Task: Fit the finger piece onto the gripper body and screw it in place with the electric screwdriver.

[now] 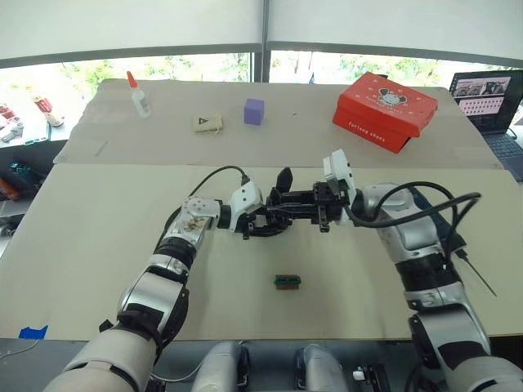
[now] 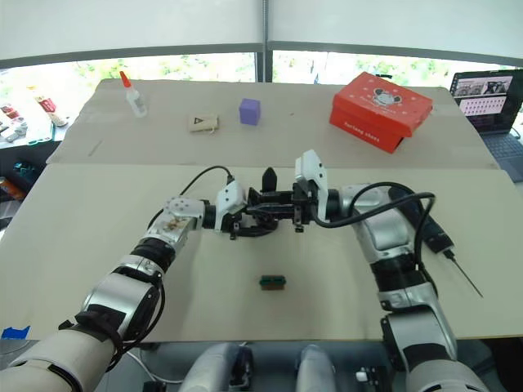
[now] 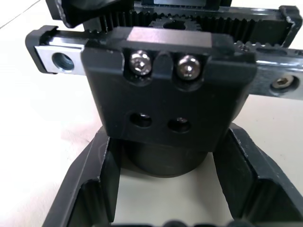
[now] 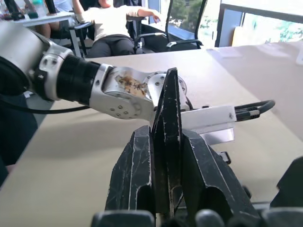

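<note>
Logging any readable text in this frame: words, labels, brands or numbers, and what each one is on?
None can be read with certainty.
Red box: a round emblem and one line of white lettering on its front side, too small to read.
Small tan card: a dark mark, illegible.
Laptop screen: rows of pictures and text, too small.
Glue bottle: no readable label.
</note>
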